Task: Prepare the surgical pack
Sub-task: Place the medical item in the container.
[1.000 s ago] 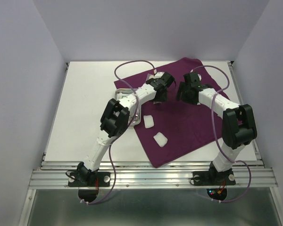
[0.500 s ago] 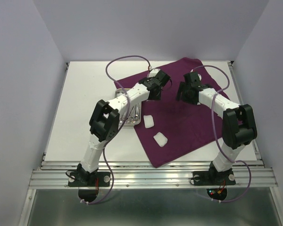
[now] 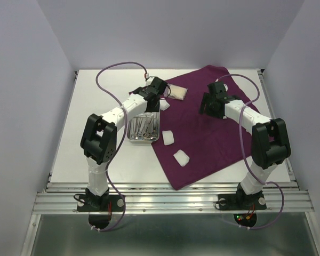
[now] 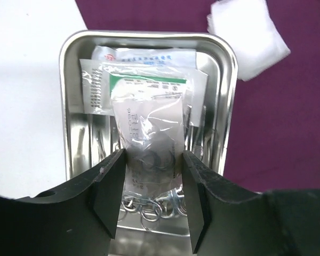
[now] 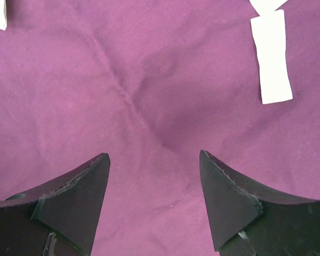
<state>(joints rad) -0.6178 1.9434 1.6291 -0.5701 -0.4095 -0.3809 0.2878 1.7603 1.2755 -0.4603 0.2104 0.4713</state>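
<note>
The steel tray [image 4: 68, 133] is seen in the left wrist view with its long axis running from top to bottom of the frame, rounded corners and bright mirror-like walls. It sits partly on the white table [image 3: 96, 106], at the left edge of the dark-purple cloth [image 3: 213, 138], left of centre in the overhead view. A clear packet [image 4: 149, 128] is pinched between the fingers of the left gripper [image 4: 153, 154] above the tray, its long axis lined up with the tray's. Two further packets lie flat across the tray's upper end: a white printed one [image 4: 144, 55] and a green-labelled one [image 4: 149, 85]. Silver ring handles of the instruments [image 4: 149, 205] are visible at the lower end; their number cannot be told. Three white gauze squares are counted on the cloth: one [image 3: 168, 138] just right of the tray, one [image 3: 181, 158] below it, one [image 3: 164, 105] beside the left gripper. One cream packet [image 3: 177, 93] lies near the cloth's upper left edge. The right gripper [image 5: 153, 156] is held spread over bare, creased cloth, with nothing between its fingers.
</note>
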